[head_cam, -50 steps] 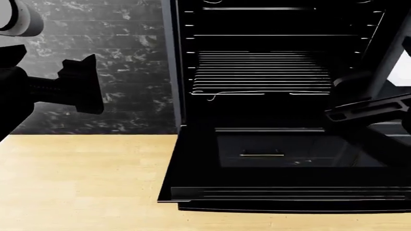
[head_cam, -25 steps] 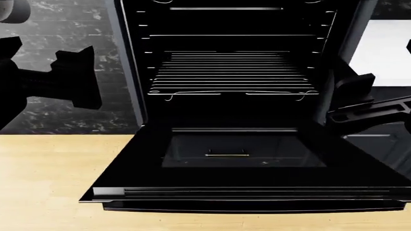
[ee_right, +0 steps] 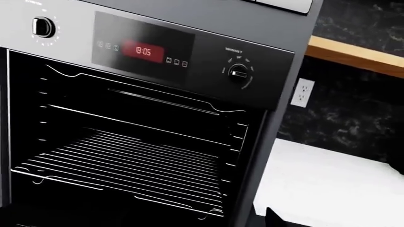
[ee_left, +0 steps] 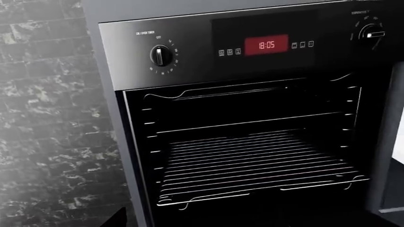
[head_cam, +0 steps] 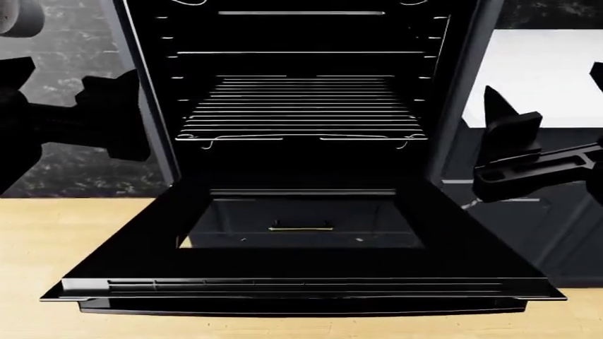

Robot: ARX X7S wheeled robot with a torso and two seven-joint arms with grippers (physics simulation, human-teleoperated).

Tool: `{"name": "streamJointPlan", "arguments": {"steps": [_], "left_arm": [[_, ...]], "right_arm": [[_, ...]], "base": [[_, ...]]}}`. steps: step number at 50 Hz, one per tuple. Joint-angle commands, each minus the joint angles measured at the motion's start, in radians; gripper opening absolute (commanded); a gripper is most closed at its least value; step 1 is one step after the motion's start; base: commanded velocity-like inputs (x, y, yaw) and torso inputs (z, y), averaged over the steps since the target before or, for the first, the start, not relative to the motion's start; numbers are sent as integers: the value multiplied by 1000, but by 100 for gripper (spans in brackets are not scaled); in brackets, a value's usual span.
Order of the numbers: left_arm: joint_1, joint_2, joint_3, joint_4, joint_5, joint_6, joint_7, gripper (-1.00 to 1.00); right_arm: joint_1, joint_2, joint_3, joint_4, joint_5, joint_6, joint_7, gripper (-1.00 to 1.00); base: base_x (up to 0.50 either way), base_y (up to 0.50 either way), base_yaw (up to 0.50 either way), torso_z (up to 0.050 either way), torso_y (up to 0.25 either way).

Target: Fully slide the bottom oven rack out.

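Note:
The oven (head_cam: 452,106) stands straight ahead with its black glass door (head_cam: 301,265) dropped flat toward me. The bottom oven rack (head_cam: 301,106) lies inside the black cavity, its notched front rail near the cavity mouth. It also shows in the left wrist view (ee_left: 252,165) and the right wrist view (ee_right: 126,170). My left gripper (head_cam: 118,116) is a black shape left of the oven, apart from the rack. My right gripper (head_cam: 504,141) hangs right of the oven, also apart. Their jaws show only as dark silhouettes.
Thin silver bars (head_cam: 301,52) span the cavity above the rack. A dark marble wall (head_cam: 66,42) is at the left. A white countertop (head_cam: 546,70) over dark cabinets (head_cam: 565,233) is at the right. The floor (head_cam: 56,240) is light wood.
The head view has swung right, so the oven has slid left in the picture and now sits centred. The white countertop has come further into view. The rack has not moved in the oven.

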Motion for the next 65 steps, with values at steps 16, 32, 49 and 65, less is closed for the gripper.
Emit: {"name": "streamJointPlan", "arguments": {"steps": [16, 32, 49, 65], "left_arm": [[-59, -18, 66, -45, -17, 22, -30, 100], [-52, -30, 81, -29, 1, 19, -15, 100], [-55, -36, 97, -27, 0, 34, -12, 100], [-80, -28, 136, -41, -24, 44, -17, 100]], "right_arm": [[137, 1, -75, 33, 39, 11, 19, 100], [93, 28, -57, 15, 38, -12, 2, 100], [61, 45, -45, 3, 30, -33, -10, 100], [65, 38, -77, 64, 127, -113, -2, 100]], "base": [[337, 0, 0, 0, 0], [329, 0, 0, 0, 0], [273, 0, 0, 0, 1], [114, 0, 0, 0, 1]]}}
